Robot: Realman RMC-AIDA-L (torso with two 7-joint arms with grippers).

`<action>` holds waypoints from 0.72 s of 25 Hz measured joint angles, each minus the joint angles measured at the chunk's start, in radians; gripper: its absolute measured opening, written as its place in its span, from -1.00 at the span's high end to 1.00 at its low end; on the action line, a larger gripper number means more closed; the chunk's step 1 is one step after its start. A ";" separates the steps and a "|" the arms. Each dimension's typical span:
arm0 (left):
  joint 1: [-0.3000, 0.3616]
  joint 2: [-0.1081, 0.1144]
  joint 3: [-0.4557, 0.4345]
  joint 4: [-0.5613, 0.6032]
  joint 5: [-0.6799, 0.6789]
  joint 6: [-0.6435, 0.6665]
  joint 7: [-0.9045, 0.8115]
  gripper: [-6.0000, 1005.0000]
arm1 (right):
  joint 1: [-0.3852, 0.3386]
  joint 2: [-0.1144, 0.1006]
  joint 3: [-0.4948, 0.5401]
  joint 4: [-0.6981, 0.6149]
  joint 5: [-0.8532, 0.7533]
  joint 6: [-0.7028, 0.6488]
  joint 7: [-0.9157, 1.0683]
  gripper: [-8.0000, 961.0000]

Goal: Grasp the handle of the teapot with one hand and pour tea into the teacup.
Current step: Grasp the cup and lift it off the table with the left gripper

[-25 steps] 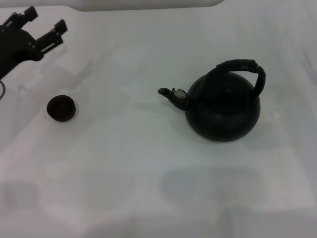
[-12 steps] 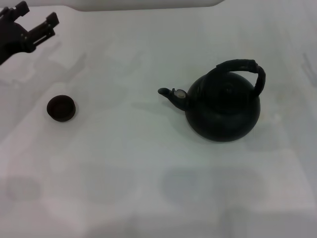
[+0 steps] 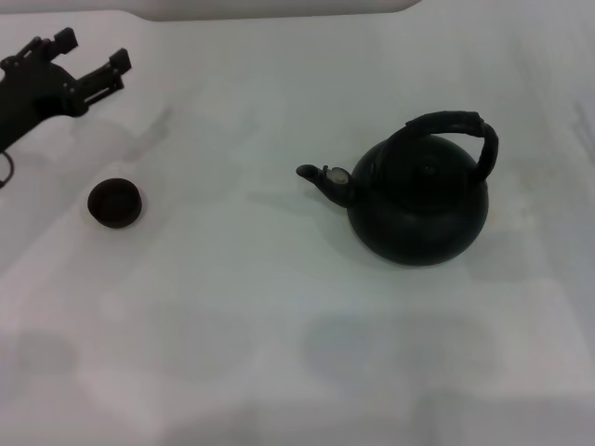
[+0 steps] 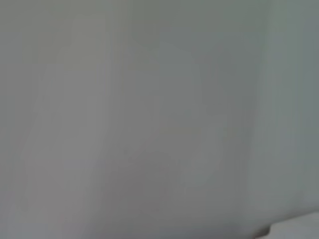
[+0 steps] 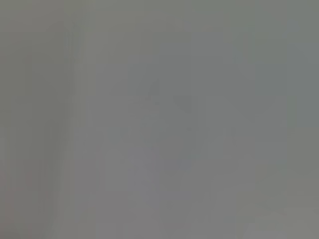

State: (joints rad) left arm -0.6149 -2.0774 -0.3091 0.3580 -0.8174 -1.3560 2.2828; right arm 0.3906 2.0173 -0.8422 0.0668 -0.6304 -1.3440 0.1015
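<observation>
The black teapot [image 3: 420,200] stands upright on the white table at the right of the head view, its spout [image 3: 321,178] pointing left. Its arched handle [image 3: 456,125] rises over the top. The tiny black teacup [image 3: 115,203] sits far left, apart from the teapot. My left gripper [image 3: 91,52] is open and empty at the far left, behind and above the teacup, not touching it. My right gripper is out of view. Both wrist views show only plain grey surface.
The white table [image 3: 279,316] stretches around both objects. A pale raised edge [image 3: 279,7] runs along the back.
My left gripper moved back and left, then has come forward and right again, closer to the teacup. The teapot and teacup have not moved.
</observation>
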 joint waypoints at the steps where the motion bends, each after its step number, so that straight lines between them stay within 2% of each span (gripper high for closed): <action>1: 0.000 0.000 0.000 0.000 0.000 0.000 0.000 -0.75 | 0.002 0.000 0.000 -0.003 0.000 0.012 -0.001 -0.70; 2: -0.017 0.001 0.083 0.091 -0.006 -0.002 -0.141 -0.75 | 0.004 0.000 0.000 -0.006 0.000 0.022 -0.001 -0.70; 5: -0.029 0.000 0.151 0.174 -0.008 -0.005 -0.253 -0.75 | 0.008 0.000 0.000 -0.015 -0.001 0.036 -0.001 -0.70; 6: -0.034 -0.002 0.270 0.261 -0.009 -0.006 -0.377 -0.75 | 0.009 0.000 0.000 -0.017 -0.001 0.039 -0.002 -0.70; 8: -0.034 -0.004 0.356 0.327 -0.019 -0.008 -0.469 -0.76 | 0.011 0.000 0.000 -0.024 -0.001 0.049 -0.002 -0.70; 9: -0.034 -0.004 0.356 0.327 -0.019 -0.008 -0.469 -0.76 | 0.013 0.000 0.000 -0.028 -0.001 0.054 -0.002 -0.70; 10: -0.025 -0.005 0.440 0.384 -0.039 -0.007 -0.553 -0.76 | 0.014 0.000 0.000 -0.030 -0.001 0.058 -0.002 -0.70; 12: -0.007 -0.007 0.536 0.435 -0.064 -0.005 -0.639 -0.76 | 0.019 0.000 0.000 -0.031 -0.002 0.068 -0.002 -0.70; 14: 0.039 -0.007 0.706 0.526 -0.111 0.015 -0.786 -0.76 | 0.024 0.000 0.002 -0.032 -0.002 0.080 -0.002 -0.70; 15: 0.039 -0.007 0.706 0.526 -0.111 0.015 -0.786 -0.76 | 0.026 0.000 0.002 -0.035 -0.002 0.087 -0.002 -0.70; 18: 0.114 -0.006 0.919 0.653 -0.146 0.065 -0.971 -0.75 | 0.032 0.000 0.001 -0.048 -0.002 0.116 0.000 -0.70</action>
State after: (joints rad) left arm -0.5012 -2.0838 0.6097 1.0107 -0.9633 -1.2907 1.3113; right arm 0.4222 2.0176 -0.8410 0.0190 -0.6322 -1.2283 0.1013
